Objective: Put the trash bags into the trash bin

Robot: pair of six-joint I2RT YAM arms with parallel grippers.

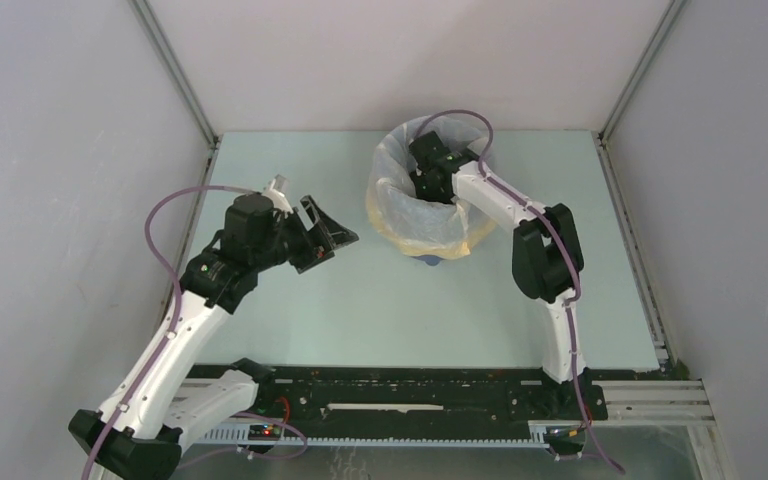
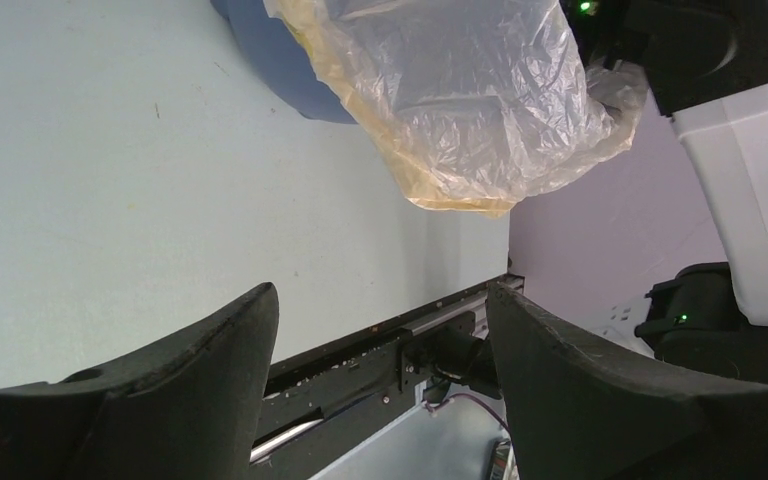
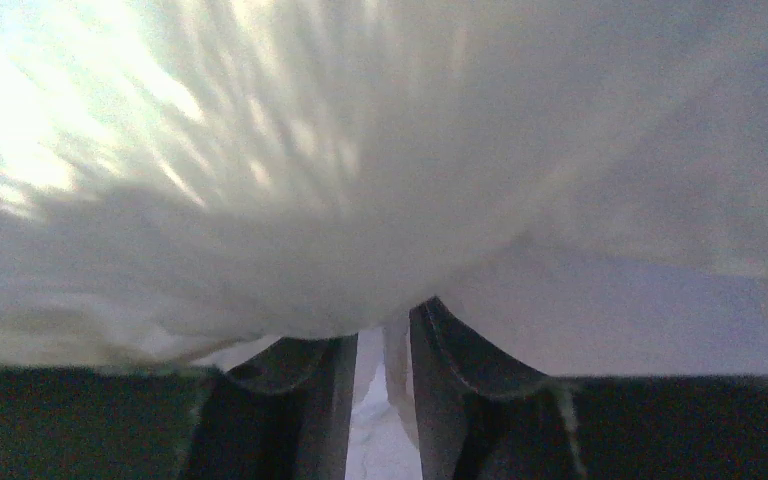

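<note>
I am holding my right gripper (image 3: 378, 335) inside the trash bin (image 1: 430, 258), jaws narrowed on a fold of the trash bag (image 1: 390, 190) lining it and draping over its rim, my farther left gripper (image 1: 325, 235) hanging wide open well to its left.

Bag (image 2: 460, 100): thin translucent plastic film, crinkled, slightly glossy, yellowish toward the rim.
Bin (image 2: 280, 65): blue plastic, smooth, dull sheen.
Table (image 1: 360, 300): pale, flat, matt, a few small specks.
Left fingers (image 2: 190, 400): black, matt, fine-grained.
Right arm shell (image 2: 750, 200): white plastic, smooth, semi-gloss.
</note>
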